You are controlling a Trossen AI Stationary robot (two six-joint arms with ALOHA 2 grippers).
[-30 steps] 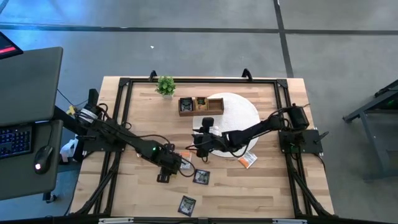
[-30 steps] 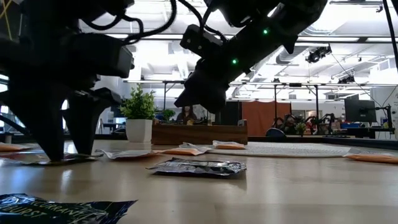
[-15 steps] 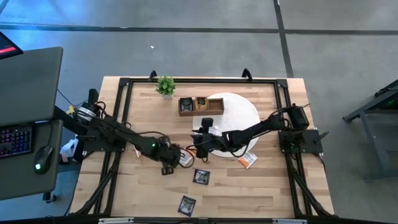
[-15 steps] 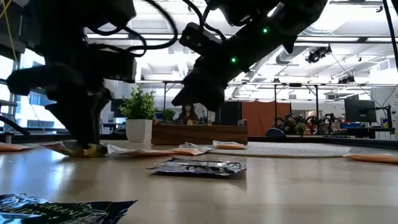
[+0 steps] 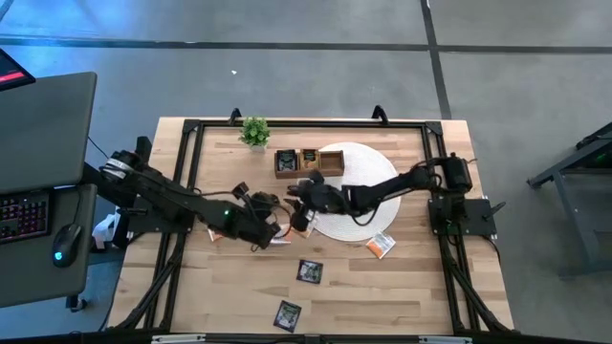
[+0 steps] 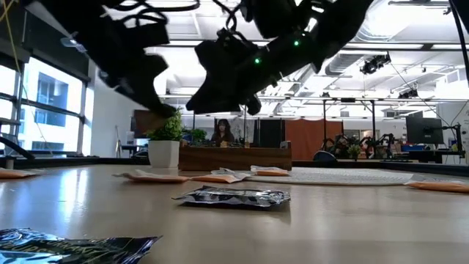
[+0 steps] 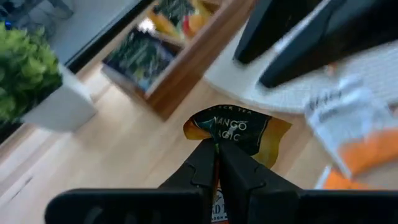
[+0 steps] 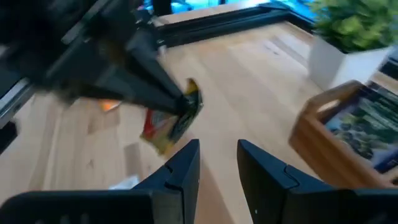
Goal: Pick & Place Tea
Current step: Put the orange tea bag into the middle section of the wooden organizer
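Note:
My left gripper point(image 7: 215, 163) is shut on a yellow-brown tea sachet point(image 7: 239, 129) printed "Mango Magic" and holds it above the table, near the wooden tray point(image 7: 186, 59). It also shows in the high view point(image 5: 279, 218). My right gripper point(image 8: 217, 155) is open and empty. It hovers close by over the near left rim of the white mat point(image 5: 368, 182) and faces the held sachet point(image 8: 177, 117). Black sachets point(image 5: 309, 271) point(image 5: 287, 313) lie flat on the table, and an orange-and-white one point(image 5: 382, 245) lies near the mat. My left gripper pinches the yellow-brown sachet by one edge point(image 7: 216, 144) between its two shut fingers. The sachet sticks out beyond the fingertips, lifted clear of the table. In the right wrist view it hangs tilted from the fingertips point(image 8: 186, 102).
A potted plant point(image 5: 254, 131) stands at the far edge, left of the tray point(image 5: 308, 162), which holds sachets in its compartments. Orange-and-white sachets point(image 7: 351, 134) lie by the mat's rim. A black frame runs round the table top. A person shows far off in the room.
My left gripper has risen from the table with the yellow-brown sachet, which is now lifted clear, and has gone toward the far edge and the tray. My right gripper has stayed in about the same place.

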